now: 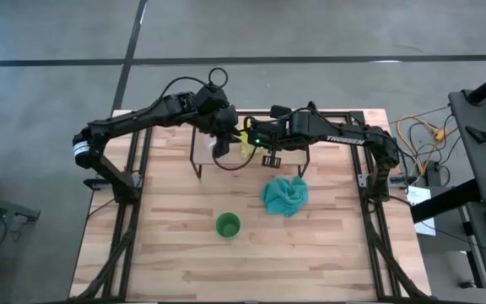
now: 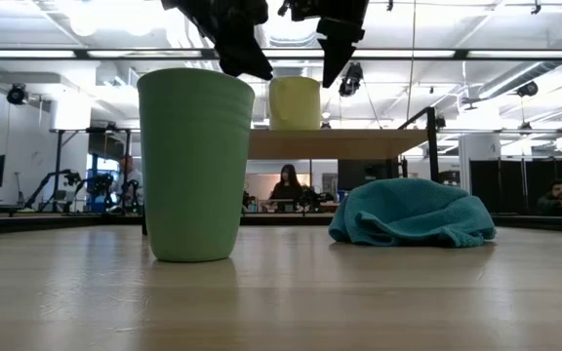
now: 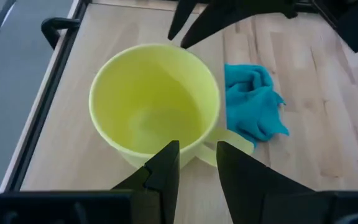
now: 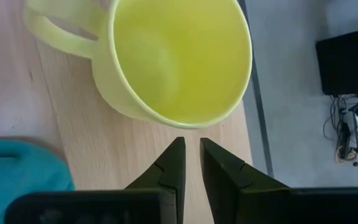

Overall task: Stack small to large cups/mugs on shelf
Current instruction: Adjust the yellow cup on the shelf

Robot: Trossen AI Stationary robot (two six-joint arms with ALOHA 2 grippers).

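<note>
High view puts both dark arms reaching in over the low light-wood plank shelf with thin black legs (image 1: 298, 127), their wrists crowded together above the pale yellow ceramic mug with a handle (image 1: 246, 140) that stands on it. The left gripper (image 3: 196, 163) hangs just above the mug's handle side, its two fingers a narrow gap apart and grasping nothing. The right gripper (image 4: 191, 163) hovers just outside the opposite rim, fingers nearly together and likewise empty. In the left wrist view there seems to be a faint clear shape on the mug's floor, possibly the small glass cup, but I cannot tell for certain.

Well away from both grippers, out on the open wooden surface (image 1: 327, 245), stands the green handleless plastic cup (image 1: 228, 225), upright, with the crumpled teal cloth (image 1: 286, 195) lying to the right of it.

My guess is the yellow mug is already placed and the green cup is the piece left to deal with. To do that well, I'd lift both arms straight up clear of the mug before travelling, so no finger clips the rim or handle. Only one arm should go for the green cup, approaching from above, skirting the cloth, and pinching one wall firmly since it has no handle.
</note>
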